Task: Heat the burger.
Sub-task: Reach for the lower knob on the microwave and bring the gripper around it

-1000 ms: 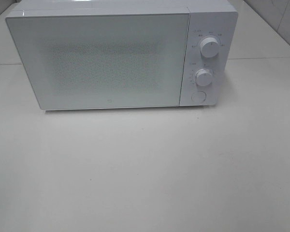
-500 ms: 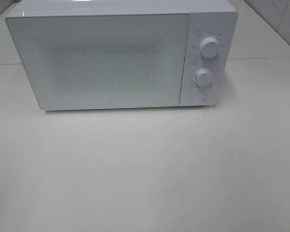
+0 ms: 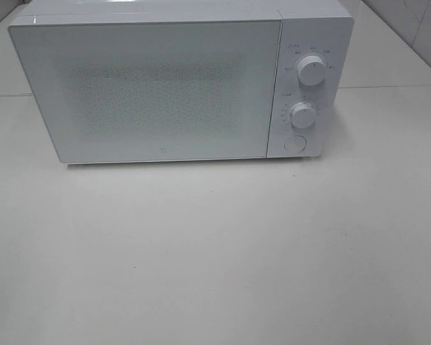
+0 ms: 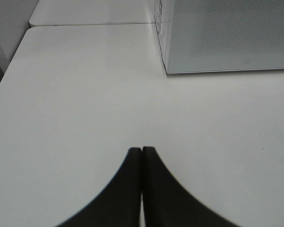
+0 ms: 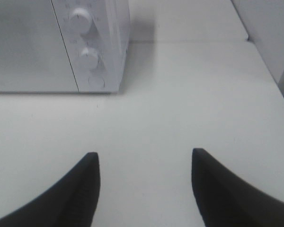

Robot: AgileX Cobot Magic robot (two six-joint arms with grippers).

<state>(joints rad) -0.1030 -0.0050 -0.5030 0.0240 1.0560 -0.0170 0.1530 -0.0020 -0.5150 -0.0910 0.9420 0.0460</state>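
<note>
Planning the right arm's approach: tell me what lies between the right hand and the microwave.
Only bare table, as the right wrist view shows, between the open right hand and the microwave.

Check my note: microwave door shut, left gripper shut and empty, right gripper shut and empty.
Wrong on the right gripper: it is open and empty, its fingers wide apart over the table, as the right wrist view shows. The microwave door is shut, and the left gripper is shut and empty.
</note>
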